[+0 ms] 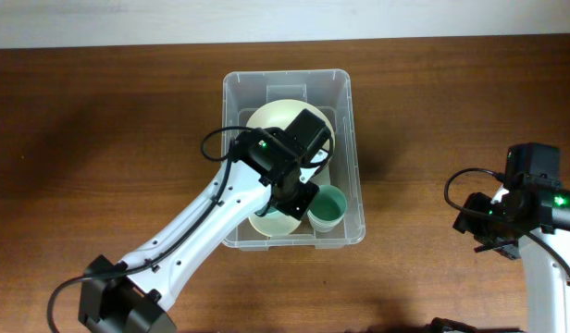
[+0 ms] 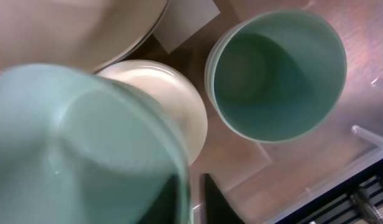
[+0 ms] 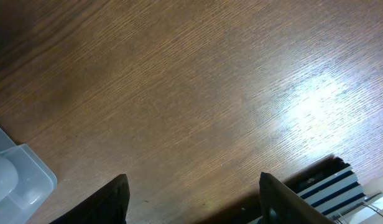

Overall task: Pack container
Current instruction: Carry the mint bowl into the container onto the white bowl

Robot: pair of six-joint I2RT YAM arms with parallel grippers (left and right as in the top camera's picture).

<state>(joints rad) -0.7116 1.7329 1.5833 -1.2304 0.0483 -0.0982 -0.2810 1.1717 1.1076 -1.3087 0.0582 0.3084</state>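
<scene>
The clear plastic container [image 1: 287, 76] stands mid-table. It holds a large cream plate [image 1: 285, 116], a cream bowl [image 1: 271, 222] and a stack of green cups [image 1: 328, 205]. My left gripper [image 1: 299, 199] is above the container. In the left wrist view it [image 2: 194, 193] is shut on the rim of a pale green bowl [image 2: 73, 143], held over the cream bowl [image 2: 173, 93] and beside the green cups [image 2: 272, 68]. My right gripper [image 1: 489, 231] is open and empty over bare table, and the right wrist view [image 3: 194, 199] shows it the same.
The container's white label [image 2: 185, 25] lies on its base by the cream plate [image 2: 86, 31]. The container's wall [image 2: 365, 143] is close to the cups. One container corner [image 3: 23, 174] shows at the lower left of the right wrist view. The table is brown wood.
</scene>
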